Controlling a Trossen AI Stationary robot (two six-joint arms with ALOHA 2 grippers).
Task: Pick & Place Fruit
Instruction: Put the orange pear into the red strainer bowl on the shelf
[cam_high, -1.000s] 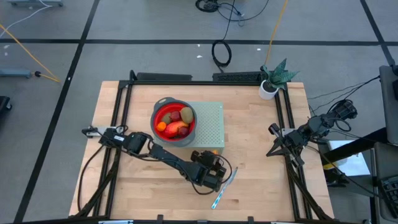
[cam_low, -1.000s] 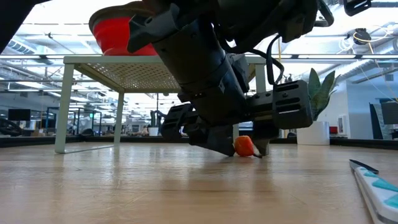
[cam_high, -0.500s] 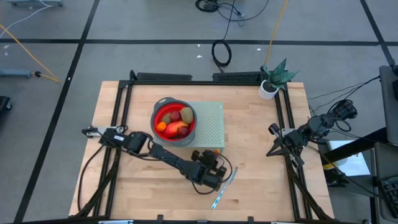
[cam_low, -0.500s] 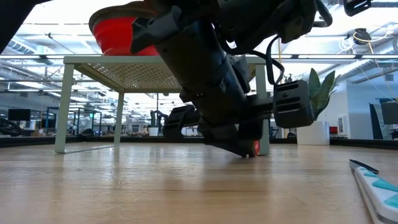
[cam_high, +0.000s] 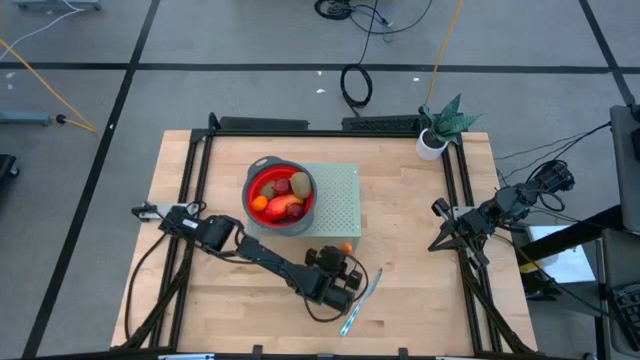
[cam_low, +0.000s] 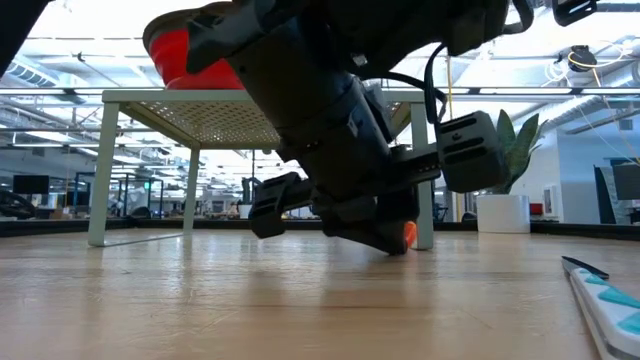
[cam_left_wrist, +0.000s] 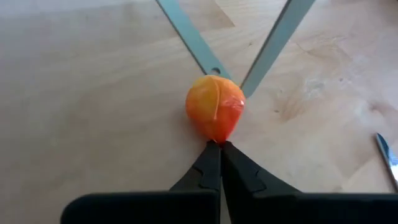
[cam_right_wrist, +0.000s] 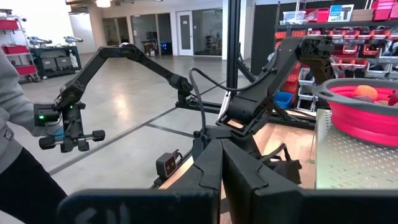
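Observation:
A small orange fruit (cam_left_wrist: 214, 115) lies on the wooden table beside a leg of the pale green perforated stand (cam_high: 338, 200). It also shows in the high view as the fruit (cam_high: 346, 246) and in the low view as the fruit (cam_low: 405, 235). My left gripper (cam_left_wrist: 217, 144) slants down at it, shut, with its tips at the fruit's pointed end. A red bowl (cam_high: 280, 195) holding several fruits stands on the stand. My right gripper (cam_right_wrist: 221, 146) is shut with nothing in it and waits at the table's right edge (cam_high: 442, 210). My left gripper meets the fruit's pointed near end (cam_left_wrist: 217, 138) with its closed fingertips, slanting down from the table's near-left side. The body of the fruit lies beyond the tips, resting on the table. Whether the tips pinch a bit of the end I cannot tell.
A silver-and-blue knife (cam_high: 360, 298) lies on the table just right of my left gripper, seen also as the knife (cam_low: 600, 290). A potted plant (cam_high: 440, 128) stands at the far right corner. The stand's legs (cam_left_wrist: 193, 37) rise right behind the fruit.
My left gripper has shut: in the low view its fingers stood on either side of the orange fruit a second ago and are now together. The wrist has rolled and the hand has shifted a little toward the table's near-left. The fruit stays on the table.

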